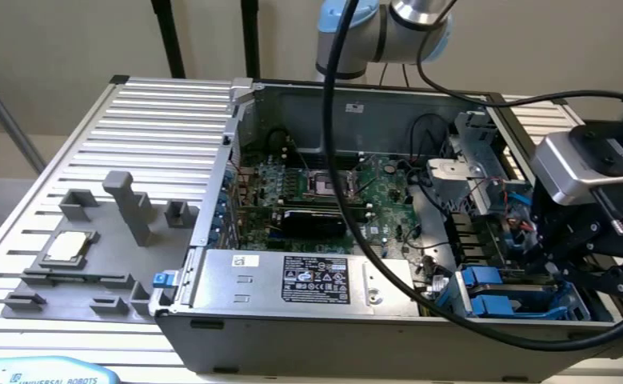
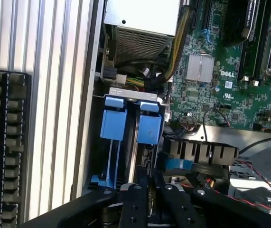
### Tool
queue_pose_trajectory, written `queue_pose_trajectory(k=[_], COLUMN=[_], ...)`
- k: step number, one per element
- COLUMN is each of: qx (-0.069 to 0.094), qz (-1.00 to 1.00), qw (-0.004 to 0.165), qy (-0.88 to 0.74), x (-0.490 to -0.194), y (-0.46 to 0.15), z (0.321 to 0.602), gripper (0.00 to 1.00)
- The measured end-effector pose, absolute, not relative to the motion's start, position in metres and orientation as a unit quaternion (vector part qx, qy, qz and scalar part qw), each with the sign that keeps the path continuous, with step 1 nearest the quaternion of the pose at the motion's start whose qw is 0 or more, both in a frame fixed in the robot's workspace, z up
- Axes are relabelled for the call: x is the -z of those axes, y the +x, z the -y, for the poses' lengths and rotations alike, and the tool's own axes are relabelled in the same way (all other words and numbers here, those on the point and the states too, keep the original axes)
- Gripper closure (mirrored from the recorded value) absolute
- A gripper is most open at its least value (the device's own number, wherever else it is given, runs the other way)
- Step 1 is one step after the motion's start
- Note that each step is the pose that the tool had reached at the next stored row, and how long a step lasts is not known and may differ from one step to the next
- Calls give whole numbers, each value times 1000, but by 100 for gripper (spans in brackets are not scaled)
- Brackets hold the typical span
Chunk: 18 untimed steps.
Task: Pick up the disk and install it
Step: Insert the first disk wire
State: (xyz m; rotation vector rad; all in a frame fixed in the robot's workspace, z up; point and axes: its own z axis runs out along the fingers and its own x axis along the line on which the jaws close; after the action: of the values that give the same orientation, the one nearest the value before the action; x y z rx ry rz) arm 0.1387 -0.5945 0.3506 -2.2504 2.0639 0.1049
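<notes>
Two bright blue carrier ends stand side by side in the drive bay at the open computer case's (image 1: 215,320) corner, at the exterior view's lower right. The disk (image 2: 149,127) (image 1: 482,277) is the one in line with my fingers; it sits edge-on in the bay, so its silver body and label are hidden. My gripper (image 2: 150,192) (image 1: 594,268) hangs just over that bay. Its black fingers (image 2: 134,202) are shut, with only a thin slit between them. I cannot tell whether they touch the carrier.
The second blue carrier (image 2: 113,118) stands beside the disk, against the case wall. The power supply box (image 1: 289,278), motherboard (image 1: 311,192) and loose cables (image 2: 173,57) crowd the case. A grey fixture (image 1: 97,240) with a silver chip (image 1: 64,246) lies on the slatted table (image 1: 161,120).
</notes>
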Motion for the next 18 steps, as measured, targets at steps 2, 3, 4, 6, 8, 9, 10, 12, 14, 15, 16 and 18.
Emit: queue_pose_trajectory(k=[2, 3, 4, 6, 8, 9, 10, 12, 14, 15, 16, 18], qx=[-32, -31, -30, -29, -28, -28, -27, -27, -26, -25, -23, -20], qz=[-682, -686, -689, -696, -699, -701, -702, -703, -705, -705, -706, -709], qw=[41, 41, 40, 39, 38, 37, 37, 36, 35, 34, 33, 30], qy=[-729, -726, -723, -717, -713, -712, -711, -709, -708, -708, -707, -704], x=[-351, -351, -350, -350, -350, -349, -349, -348, -348, -348, -347, -346], y=[139, 139, 139, 139, 139, 139, 139, 139, 139, 139, 139, 139], z=[595, 595, 595, 595, 594, 594, 593, 591, 588, 588, 587, 587], gripper=[84, 84, 84, 84, 84, 84, 84, 84, 84, 84, 84, 84])
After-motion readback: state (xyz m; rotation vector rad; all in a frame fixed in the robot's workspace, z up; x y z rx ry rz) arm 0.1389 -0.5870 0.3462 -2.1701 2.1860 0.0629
